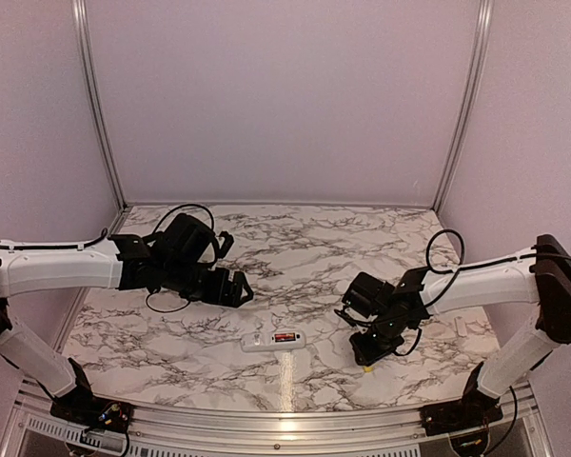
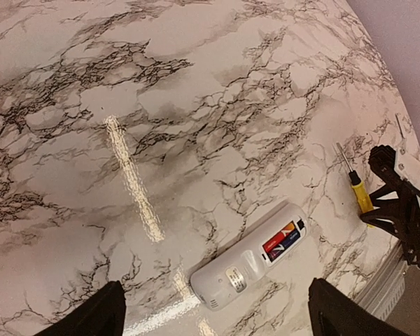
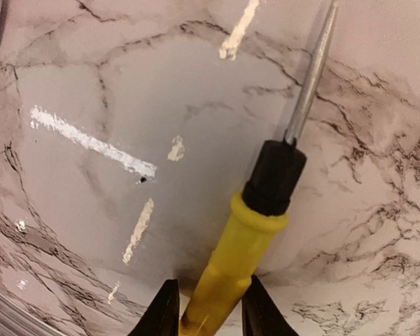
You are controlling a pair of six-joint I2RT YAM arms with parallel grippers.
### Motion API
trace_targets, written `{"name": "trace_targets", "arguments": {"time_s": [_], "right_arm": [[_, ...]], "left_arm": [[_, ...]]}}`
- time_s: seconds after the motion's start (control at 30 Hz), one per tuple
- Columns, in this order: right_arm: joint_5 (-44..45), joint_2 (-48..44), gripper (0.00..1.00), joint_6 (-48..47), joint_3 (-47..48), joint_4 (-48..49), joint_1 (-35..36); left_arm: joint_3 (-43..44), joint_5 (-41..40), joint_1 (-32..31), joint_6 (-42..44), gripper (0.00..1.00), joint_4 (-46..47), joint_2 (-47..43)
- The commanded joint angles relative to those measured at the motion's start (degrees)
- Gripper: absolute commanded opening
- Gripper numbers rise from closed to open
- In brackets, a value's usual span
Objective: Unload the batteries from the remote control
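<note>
Found the black left hand (image 1: 236, 288) hanging over the left middle of the white marble-patterned counter (image 1: 295, 248), fingers spread wide and holding nothing. Spotted, near the front edge between the two arms, the slim white plastic remote control (image 2: 248, 266) lying flat, back upward, recess uncovered. Noted the small red-wrapped cylindrical batteries (image 2: 283, 240) seated in it, at the end toward the right arm. Judged the remote light, rigid and smooth-shelled, likely to skate on the glossy top unless pinned. Reckoned its long edges near the plain end the best place to clamp it. Judged the cells light, hard and slick, prone to roll once free, and better levered up at one end than pinched. Saw further right the black right hand (image 1: 371, 348) closed narrowly on the handle of the yellow-handled steel screwdriver (image 3: 231, 245), shaft pointing away. Could not tell whether the tool rested on the counter or hung clear.
</note>
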Motion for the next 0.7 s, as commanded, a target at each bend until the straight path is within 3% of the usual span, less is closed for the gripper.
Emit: {"name": "trace_targets", "arguments": {"time_s": [0.0, 0.3, 0.47, 0.67], "right_arm": [[-0.97, 2.22, 0.27, 1.15, -2.62, 3.01, 0.69], [-0.33, -2.11, 0.09, 1.70, -2.38, 3.82, 0.64], [-1.54, -6.68, 0.00, -0.71, 0.66, 3.01, 0.68], [-11.92, -12.41, 0.00, -4.60, 4.57, 6.31, 0.69]], "left_arm": [[1.14, 0.03, 0.25, 0.62, 0.94, -1.77, -2.06], [3.31, 3.36, 0.26, 1.18, 0.94, -2.05, -2.88], [5.80, 10.97, 0.24, 1.71, 0.92, -1.50, -3.23], [6.54, 24.05, 0.29, 0.37, 0.90, 1.65, -3.62]]}}
